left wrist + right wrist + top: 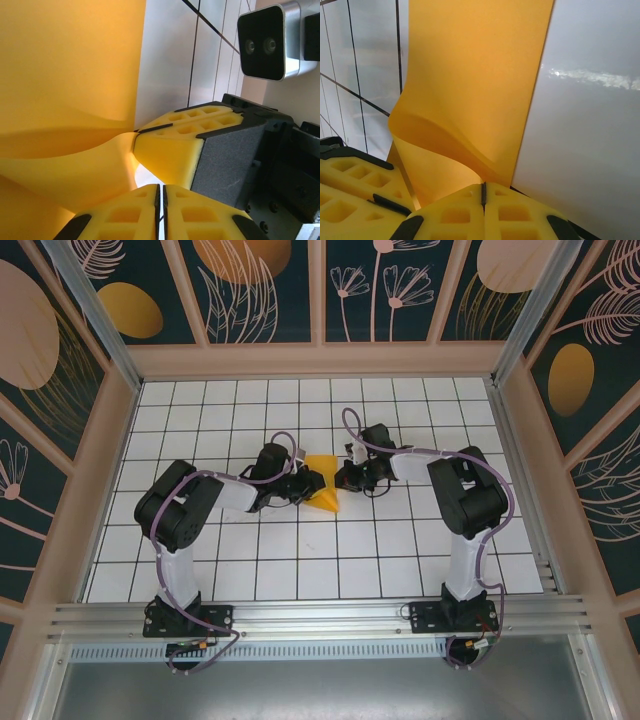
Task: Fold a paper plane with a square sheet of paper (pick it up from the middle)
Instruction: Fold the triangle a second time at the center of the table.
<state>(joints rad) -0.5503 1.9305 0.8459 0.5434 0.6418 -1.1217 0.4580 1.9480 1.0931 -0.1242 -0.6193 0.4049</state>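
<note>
The square sheet of paper (322, 485) is orange-yellow, partly folded, and lies mid-table between the two grippers. My right gripper (345, 478) is at its right edge. In the right wrist view its pads (483, 197) are shut, and a curled-up flap of the paper (470, 75) runs down into their seam. My left gripper (300, 488) is at the paper's left edge. Its pads (160, 200) stand together with a hairline gap, and the paper (65, 75) curves past the outside of them. The right gripper's fingers (180, 150) pinch the flap just ahead.
The table (200, 560) is white with a black grid. Patterned walls close it in at the back and both sides, and a metal rail (320, 615) runs along the near edge. The right wrist camera (265, 42) hangs close above the right gripper.
</note>
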